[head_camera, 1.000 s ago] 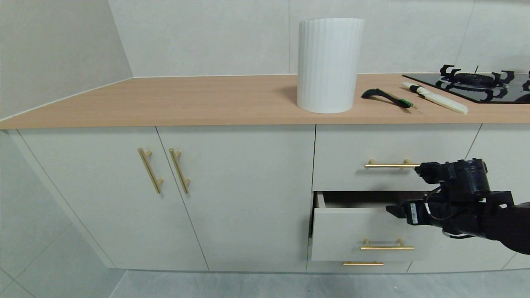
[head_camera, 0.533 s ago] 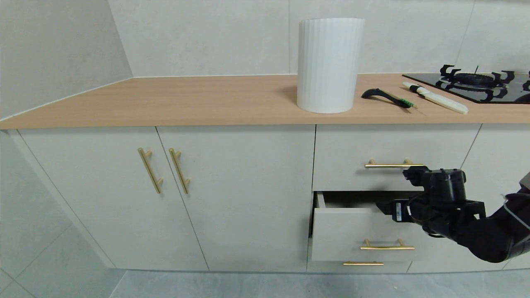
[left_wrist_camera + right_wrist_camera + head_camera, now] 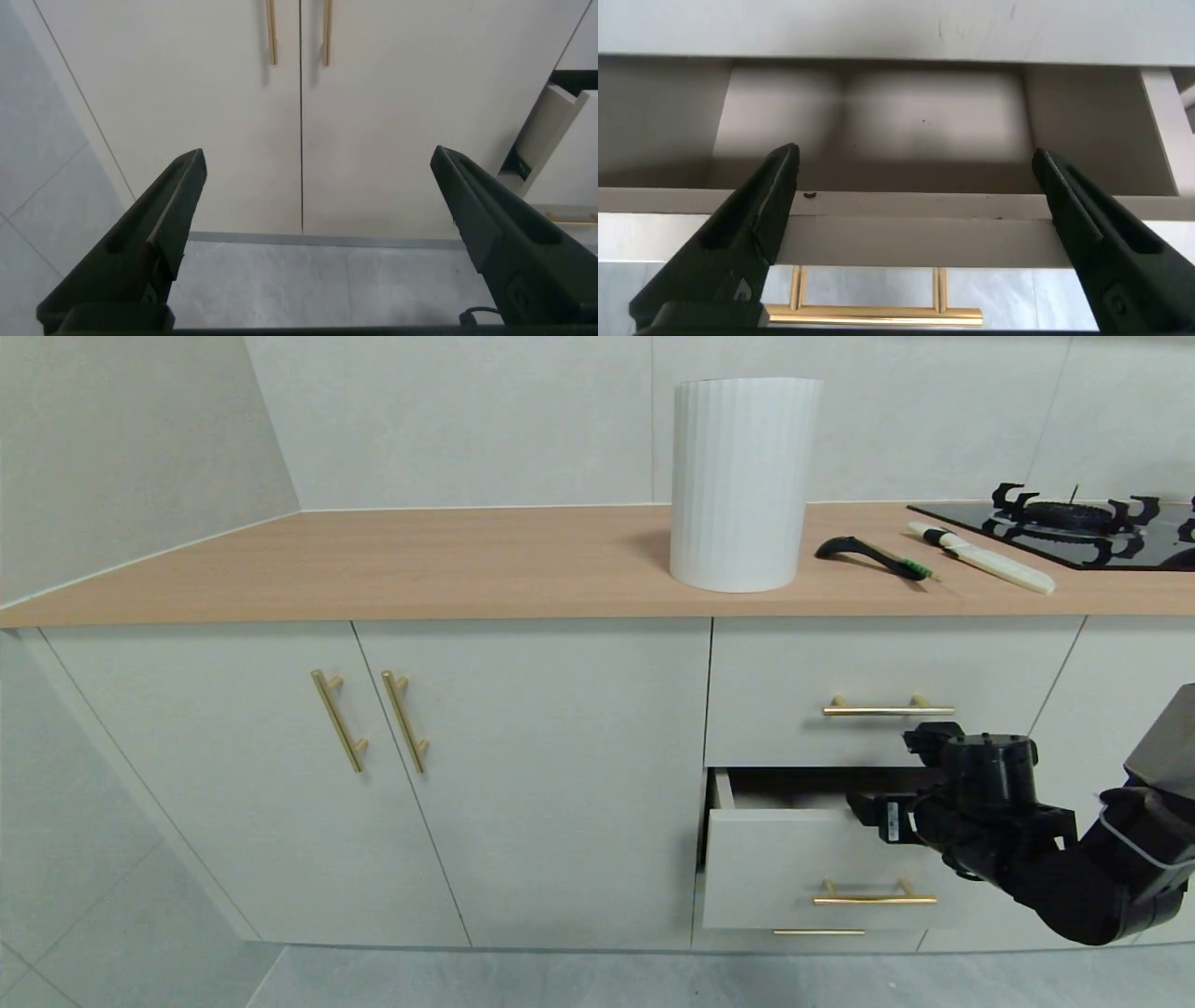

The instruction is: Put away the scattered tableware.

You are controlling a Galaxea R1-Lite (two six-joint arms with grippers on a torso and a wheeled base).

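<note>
At the half-open drawer (image 3: 789, 859), the right end effector (image 3: 885, 771), jaws apart, has edged leftward.

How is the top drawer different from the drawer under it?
The top drawer is shut flat; the drawer under it is pulled partly out, showing a dark gap. The right gripper, open, hovers at that drawer's opening, not the top drawer's front. Both have pale fronts and gold handles.
</note>
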